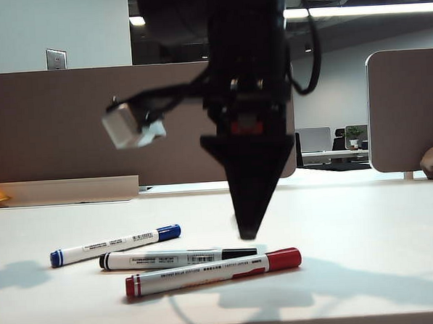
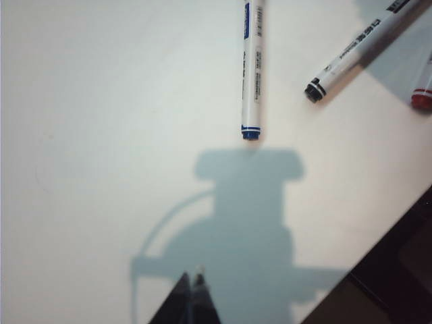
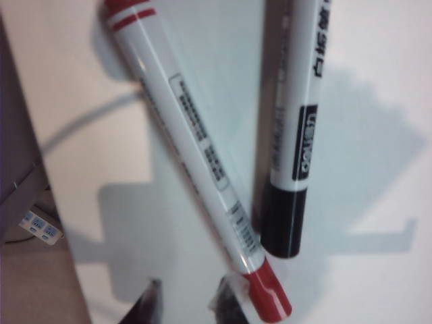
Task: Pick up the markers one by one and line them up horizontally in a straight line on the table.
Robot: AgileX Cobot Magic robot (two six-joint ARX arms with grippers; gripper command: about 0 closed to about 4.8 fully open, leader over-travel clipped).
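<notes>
Three slim white-barrelled markers lying on the smooth white worktop (image 1: 365, 227), fanned close together. Black-capped marker (image 1: 178, 258) as the landmark: blue-capped marker (image 1: 115, 245) just behind it toward the grey-brown divider panel (image 1: 55, 127), red-capped marker (image 1: 213, 272) just in front, nearer the worktop's front edge, red cap crossing close by the black cap. Right hand (image 3: 189, 300) hanging low over that black-capped marker's cap end, fingers spread, both fingertips still clear above the markers, nothing pinched. Left hand (image 2: 192, 297) off beyond the blue-capped marker's banded end, fingers pressed together, empty, well apart from all three pens. Shadows of both arms across the worktop.
</notes>
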